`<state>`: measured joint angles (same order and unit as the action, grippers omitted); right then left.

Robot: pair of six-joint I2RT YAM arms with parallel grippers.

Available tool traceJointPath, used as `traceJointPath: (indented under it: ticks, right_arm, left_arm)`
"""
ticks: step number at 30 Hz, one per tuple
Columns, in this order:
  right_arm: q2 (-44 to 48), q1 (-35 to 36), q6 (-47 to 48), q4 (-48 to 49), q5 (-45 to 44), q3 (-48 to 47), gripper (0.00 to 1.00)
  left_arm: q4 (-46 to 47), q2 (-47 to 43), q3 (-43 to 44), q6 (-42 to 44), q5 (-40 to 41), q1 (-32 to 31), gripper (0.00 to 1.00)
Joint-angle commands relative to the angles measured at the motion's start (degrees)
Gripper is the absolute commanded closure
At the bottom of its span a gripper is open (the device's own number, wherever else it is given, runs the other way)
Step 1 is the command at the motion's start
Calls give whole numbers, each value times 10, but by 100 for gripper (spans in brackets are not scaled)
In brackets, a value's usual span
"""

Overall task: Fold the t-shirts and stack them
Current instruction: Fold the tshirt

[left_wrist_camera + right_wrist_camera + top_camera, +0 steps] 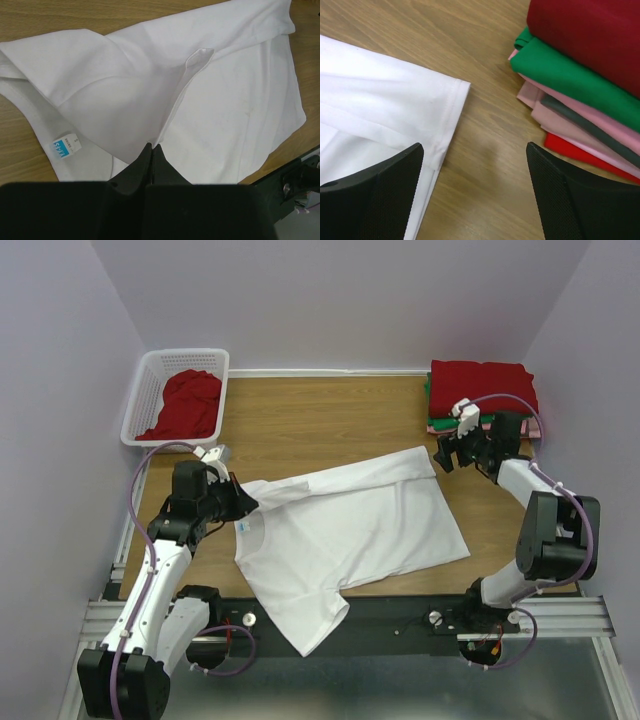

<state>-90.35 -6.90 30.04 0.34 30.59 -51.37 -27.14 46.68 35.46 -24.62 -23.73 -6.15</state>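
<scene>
A plain white t-shirt lies spread across the middle of the table, partly folded over, one part hanging over the near edge. Its blue neck label shows in the left wrist view. My left gripper is shut on a raised fold of the white t-shirt near the collar. My right gripper is open and empty over bare wood, between the shirt's far right corner and a stack of folded shirts. The stack has dark red on top, then green, pink and red.
A white lattice basket stands at the back left with a crumpled red shirt in it. Purple walls close the back and sides. A black rail runs along the near table edge.
</scene>
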Motion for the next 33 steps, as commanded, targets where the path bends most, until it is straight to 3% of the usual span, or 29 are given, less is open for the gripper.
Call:
traceJointPath:
  ticks: [1,6,16,17,18,19,20,26,29,33]
  right_arm:
    - [41,-4,-9,-20,1,8,9]
    - [78,-4,-52,-96,100,-20,8]
    - [119,-4,-98,-108,138,-3,7]
    - [123,-4,-102,-110,140,-3,7]
    - [128,-4,-104,-111,144,-3,7]
    - [131,-4,-110,-111,145,-2,7]
    - [135,-5,-112,-113,147,-2,7]
    - [162,-5,-125,-124,167,7,6]
    - [167,-4,-130,-136,183,6,6]
    - [175,-4,-126,-156,195,10,6]
  left_arm:
    - [-13,2,-6,10,-23,-8,100]
    - [-19,4,-12,10,-26,-18,100]
    - [-78,-4,-9,22,-40,-31,97]
    - [-86,-6,-9,28,-39,-33,74]
    - [-94,-11,-8,28,-35,-47,63]
    - [-104,-14,-7,26,-32,-54,33]
    - [-110,-22,4,19,-24,-65,27]
    - [-124,-64,63,19,8,-66,22]
    - [-79,-24,72,28,6,-66,23]
    - [-7,55,77,33,-24,-76,30]
